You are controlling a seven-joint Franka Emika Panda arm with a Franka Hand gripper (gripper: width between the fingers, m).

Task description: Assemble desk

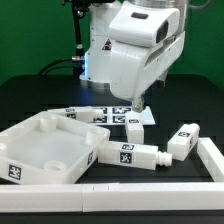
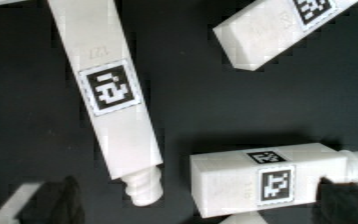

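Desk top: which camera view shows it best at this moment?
The exterior view. The desk top lies almost whole at the exterior view's left, its raised rim plain to see. The wrist view shows only a sliver of its edge, and three loose legs on the dark table.

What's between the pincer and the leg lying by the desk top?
Nothing visible. The open pincer hangs above the table, and the way to that leg beside the desk top looks clear.
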